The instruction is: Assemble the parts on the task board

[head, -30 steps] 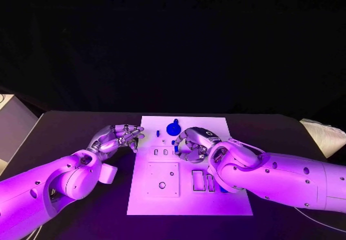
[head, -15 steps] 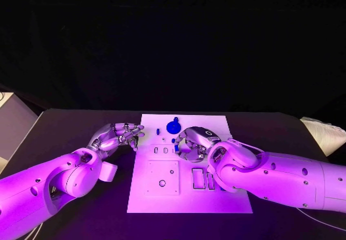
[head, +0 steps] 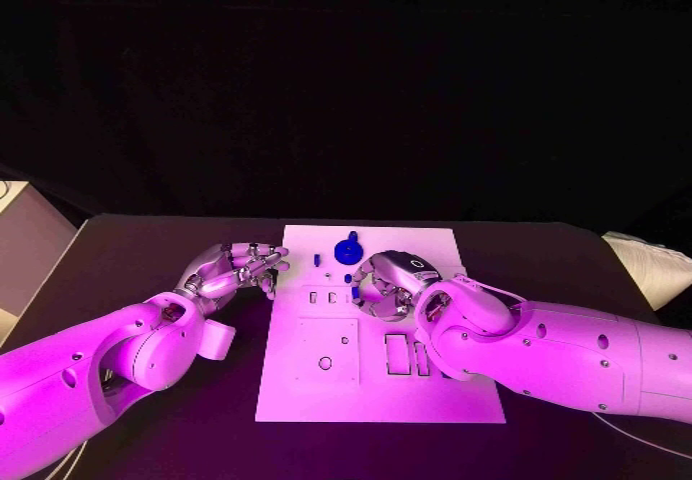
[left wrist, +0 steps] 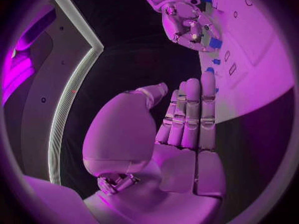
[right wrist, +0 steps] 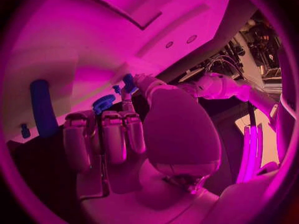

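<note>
The white task board (head: 462,400) lies mid-table. My right hand (head: 387,286) hovers over its middle with fingers curled, pinching a small blue part (right wrist: 128,81) at its fingertips; the same small blue part (left wrist: 215,43) sits at that hand's fingers in the left wrist view. A round blue part (head: 346,252) stands near the board's far edge, with a small blue peg (head: 316,262) beside it. My left hand (head: 238,268) hangs just off the board's left edge, its fingers (left wrist: 190,114) straight, side by side and holding nothing. A long blue part (right wrist: 42,107) lies on the board under my right forearm.
Rectangular recesses (head: 397,357) and a square plate with holes (head: 326,352) mark the board's near half. A pale box (head: 22,235) stands off the table's left side and a white object (head: 652,268) at the right edge. Black table (head: 159,250) surrounds the board.
My left hand's fingers have stayed as they were. The right hand stays in place over the board with the blue part.
</note>
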Robot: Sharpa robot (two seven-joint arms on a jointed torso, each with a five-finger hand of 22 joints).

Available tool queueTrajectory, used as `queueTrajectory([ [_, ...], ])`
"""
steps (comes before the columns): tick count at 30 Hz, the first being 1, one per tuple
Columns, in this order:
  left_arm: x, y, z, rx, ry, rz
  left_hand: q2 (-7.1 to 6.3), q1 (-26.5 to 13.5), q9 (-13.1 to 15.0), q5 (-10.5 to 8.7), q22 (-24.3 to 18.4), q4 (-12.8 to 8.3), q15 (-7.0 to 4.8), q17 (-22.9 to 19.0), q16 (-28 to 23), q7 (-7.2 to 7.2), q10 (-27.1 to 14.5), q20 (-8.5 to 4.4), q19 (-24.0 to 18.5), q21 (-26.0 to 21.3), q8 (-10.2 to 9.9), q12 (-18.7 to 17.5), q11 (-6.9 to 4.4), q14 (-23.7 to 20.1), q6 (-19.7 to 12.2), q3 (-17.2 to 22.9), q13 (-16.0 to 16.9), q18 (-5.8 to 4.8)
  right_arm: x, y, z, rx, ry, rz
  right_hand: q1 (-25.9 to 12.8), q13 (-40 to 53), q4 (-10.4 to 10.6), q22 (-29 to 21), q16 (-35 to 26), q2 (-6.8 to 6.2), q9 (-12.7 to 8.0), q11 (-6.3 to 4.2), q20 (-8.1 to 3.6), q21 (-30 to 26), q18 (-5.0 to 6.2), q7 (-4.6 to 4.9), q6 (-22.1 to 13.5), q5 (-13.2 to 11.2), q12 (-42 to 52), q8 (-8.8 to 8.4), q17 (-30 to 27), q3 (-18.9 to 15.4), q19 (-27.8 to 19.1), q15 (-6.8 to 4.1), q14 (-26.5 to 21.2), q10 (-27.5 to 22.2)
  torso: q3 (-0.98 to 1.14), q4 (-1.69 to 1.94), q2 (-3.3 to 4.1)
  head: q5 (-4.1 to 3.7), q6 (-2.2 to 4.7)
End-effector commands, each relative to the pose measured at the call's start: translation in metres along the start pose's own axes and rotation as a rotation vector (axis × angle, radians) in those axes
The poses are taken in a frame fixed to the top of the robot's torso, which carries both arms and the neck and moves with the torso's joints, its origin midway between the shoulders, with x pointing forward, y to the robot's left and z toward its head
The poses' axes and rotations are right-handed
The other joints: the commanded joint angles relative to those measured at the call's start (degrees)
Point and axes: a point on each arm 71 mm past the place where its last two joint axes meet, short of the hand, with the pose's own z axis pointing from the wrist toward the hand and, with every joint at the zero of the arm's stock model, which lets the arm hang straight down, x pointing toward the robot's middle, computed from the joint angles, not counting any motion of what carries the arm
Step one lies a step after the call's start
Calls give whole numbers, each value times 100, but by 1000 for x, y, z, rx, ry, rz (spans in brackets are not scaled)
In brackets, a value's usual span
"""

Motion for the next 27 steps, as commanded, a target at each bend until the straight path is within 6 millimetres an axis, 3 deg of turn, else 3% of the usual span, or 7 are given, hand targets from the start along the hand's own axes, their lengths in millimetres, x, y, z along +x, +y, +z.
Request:
queueTrajectory([
  [1,2,-1,0,5,22,-11,-2,-46,5,15,9,-31,6,7,19,-30,-11,-20,4,18,-4,23,-3,28,-5,2,8,37,0,0,1,-4,-14,-28,-50,1467,-10,1403,12,-39,6,-21,-39,-9,-97,-22,-3,13,1,37,1174,21,562,-50,528,553,1,4,-4,-3,-13],
  [27,2,-1,0,4,22,-11,-2,-47,6,15,12,-32,7,8,20,-30,-13,-20,0,23,-4,24,-3,26,-6,3,10,37,3,0,3,-2,-12,-39,-209,1455,14,1403,12,-163,11,-4,-30,-10,-97,-6,-50,-144,-13,52,1176,-34,562,-35,529,541,-1,-3,-10,0,-30],
])
